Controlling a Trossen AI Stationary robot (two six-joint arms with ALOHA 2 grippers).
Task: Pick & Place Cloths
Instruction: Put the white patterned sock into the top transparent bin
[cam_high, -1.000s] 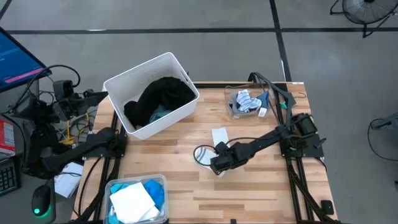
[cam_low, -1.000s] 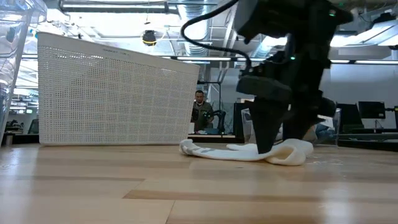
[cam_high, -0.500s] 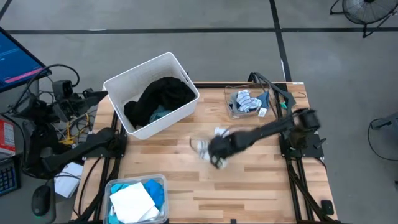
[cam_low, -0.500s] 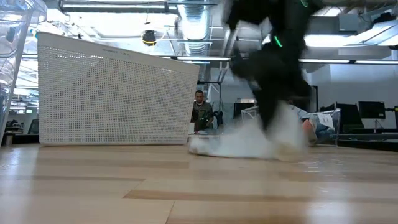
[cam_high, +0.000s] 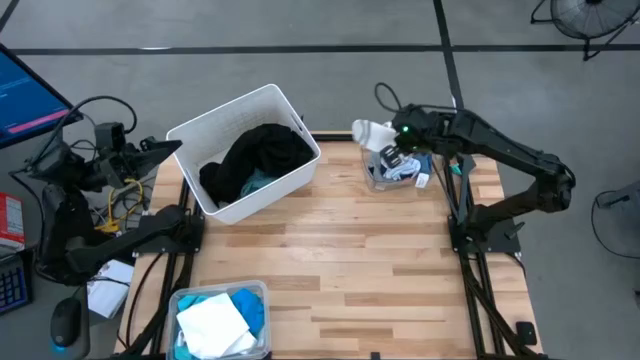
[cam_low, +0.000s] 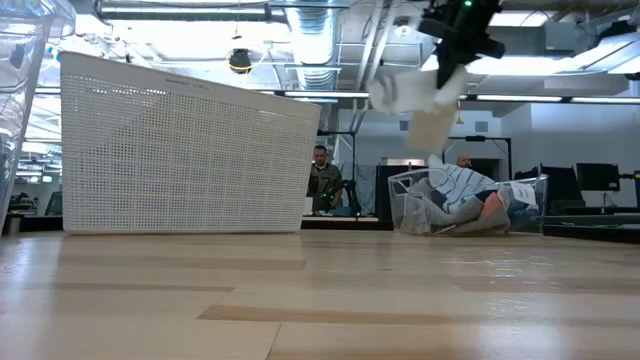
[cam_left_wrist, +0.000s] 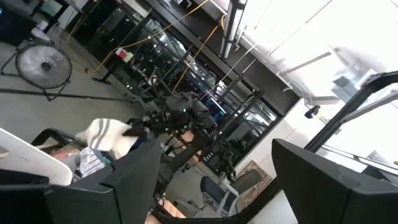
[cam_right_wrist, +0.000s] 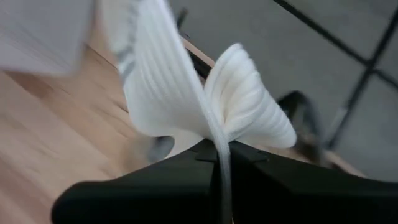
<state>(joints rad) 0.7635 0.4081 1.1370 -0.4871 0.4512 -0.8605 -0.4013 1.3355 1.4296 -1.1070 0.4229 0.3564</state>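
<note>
right pincer (cam_high: 388, 143) | pinching white sock (cam_high: 371, 132), which hangs from its tips | raised above clear tub (cam_high: 375, 178) of socks | left pincer off the tabletop (cam_high: 380, 270), state unclear

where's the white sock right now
The white sock hangs in the air, pinched in the right gripper, at the table's far right in the high view, beside the clear tub of socks.
</note>
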